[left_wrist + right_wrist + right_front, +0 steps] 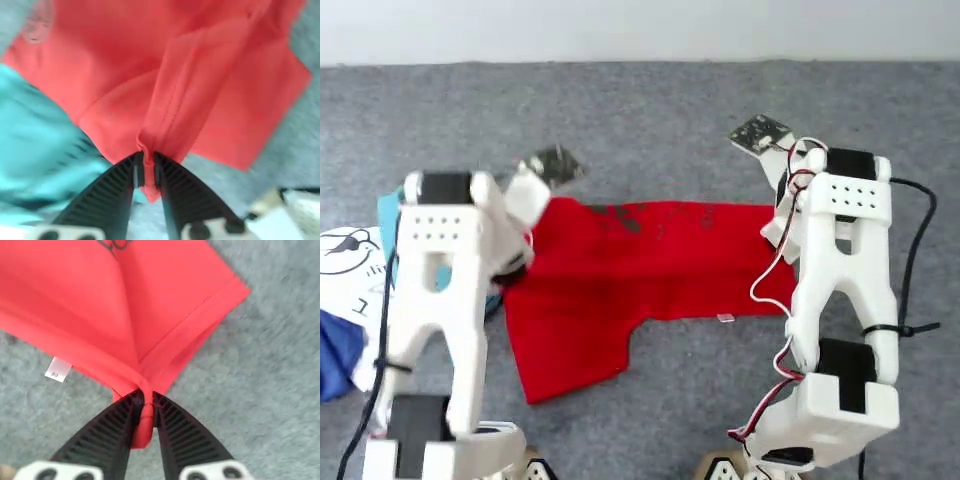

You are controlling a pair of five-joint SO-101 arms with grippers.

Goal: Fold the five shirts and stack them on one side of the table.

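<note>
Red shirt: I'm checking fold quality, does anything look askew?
Yes. The red shirt is folded unevenly: one flap juts out past the long folded band at the left pincer's end. Both it and the right pincer are shut on bunched edges, puckering the fabric.

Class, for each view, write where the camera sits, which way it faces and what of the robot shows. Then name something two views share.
High view: fixed above, facing down on the grey table; the left arm and right arm show, the red shirt between them.
Left wrist view: on the left wrist, facing along the left gripper, shut on the red shirt.
Right wrist view: on the right wrist, facing along the right gripper, shut on a shirt corner.
Shared: high and left wrist views both show the teal shirt.
</note>
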